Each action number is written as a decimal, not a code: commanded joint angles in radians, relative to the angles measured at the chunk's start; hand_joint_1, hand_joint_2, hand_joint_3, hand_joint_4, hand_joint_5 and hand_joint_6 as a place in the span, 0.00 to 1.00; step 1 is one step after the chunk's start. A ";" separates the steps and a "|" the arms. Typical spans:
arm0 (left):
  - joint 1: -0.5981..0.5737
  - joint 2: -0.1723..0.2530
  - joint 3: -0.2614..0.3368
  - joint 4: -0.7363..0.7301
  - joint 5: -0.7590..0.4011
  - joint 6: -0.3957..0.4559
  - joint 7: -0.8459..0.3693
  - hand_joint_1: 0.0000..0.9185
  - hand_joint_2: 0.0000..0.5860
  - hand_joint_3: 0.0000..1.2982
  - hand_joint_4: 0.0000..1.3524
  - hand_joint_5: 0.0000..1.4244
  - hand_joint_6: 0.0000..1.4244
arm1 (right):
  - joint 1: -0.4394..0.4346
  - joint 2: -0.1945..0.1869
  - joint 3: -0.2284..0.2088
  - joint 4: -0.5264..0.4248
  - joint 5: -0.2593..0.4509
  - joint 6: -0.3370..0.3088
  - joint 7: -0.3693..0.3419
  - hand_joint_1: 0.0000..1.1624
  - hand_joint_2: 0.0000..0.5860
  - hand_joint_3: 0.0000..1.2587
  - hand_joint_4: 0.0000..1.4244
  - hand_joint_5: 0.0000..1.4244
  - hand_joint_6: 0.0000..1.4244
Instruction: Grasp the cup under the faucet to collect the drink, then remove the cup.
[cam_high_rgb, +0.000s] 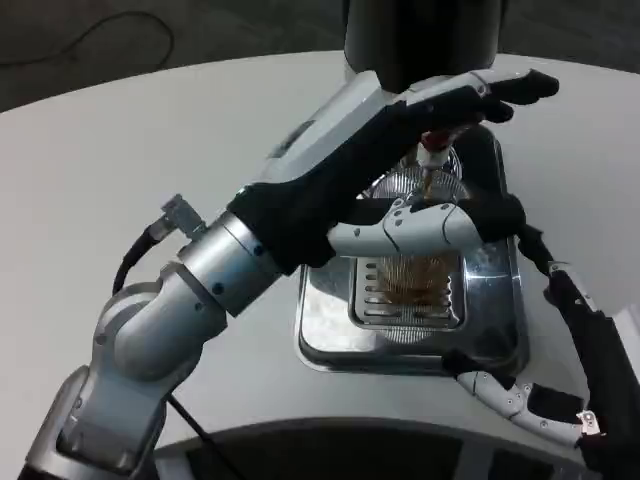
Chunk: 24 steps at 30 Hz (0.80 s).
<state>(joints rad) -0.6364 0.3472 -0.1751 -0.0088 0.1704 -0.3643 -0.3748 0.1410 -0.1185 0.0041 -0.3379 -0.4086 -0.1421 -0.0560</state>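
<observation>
The clear ribbed cup (418, 270) stood on the slotted grate (400, 305) of the steel drip tray (330, 335), directly below the red-tipped faucet (432, 148) of the dark dispenser (420, 35). A thin brown stream ran from the faucet into the cup, and brownish liquid showed in its lower part; the fill level could not be read exactly through the ribbed wall. The left hand (400, 160) reached across the tray from the left, its upper fingers (500, 90) extended past the faucet toward the dispenser and a lower finger (420, 228) passing across the view of the cup near its rim. That hand was not gripping the cup; whether it rested against it at all could not be told, since the hand itself hid any contact. The right hand (545, 390) was moving low at the tray's near right corner, apart from the cup, fingers spread and holding nothing. The tray sat on the white table (120, 150).

The step in hand was judged to be collection: the cup was in place and the drink was flowing. The next move would call for a secure hold on the cup, the flow stopped, and then a level withdrawal toward the robot, kept upright to avoid spilling and clear of the faucet tip.
</observation>
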 joint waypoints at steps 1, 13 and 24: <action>0.044 0.023 -0.012 0.032 0.034 0.030 -0.017 0.05 0.17 0.18 0.14 0.18 0.06 | -0.033 0.040 0.006 0.066 0.027 -0.035 -0.064 0.75 0.33 0.07 0.06 0.04 0.07; 0.040 0.025 -0.011 0.047 0.035 0.028 -0.011 0.04 0.18 0.19 0.15 0.18 0.06 | -0.171 0.112 0.024 0.255 0.079 -0.086 -0.163 0.75 0.29 0.04 0.03 0.02 0.05; 0.038 0.024 -0.009 0.058 0.037 0.023 0.000 0.03 0.18 0.19 0.15 0.18 0.06 | -0.282 0.164 0.038 0.437 0.090 -0.193 -0.261 0.75 0.28 0.04 0.03 0.02 0.05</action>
<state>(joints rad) -0.6384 0.3483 -0.1747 0.0155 0.1733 -0.3712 -0.3563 -0.1199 0.0312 0.0320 0.0605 -0.3221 -0.2982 -0.2932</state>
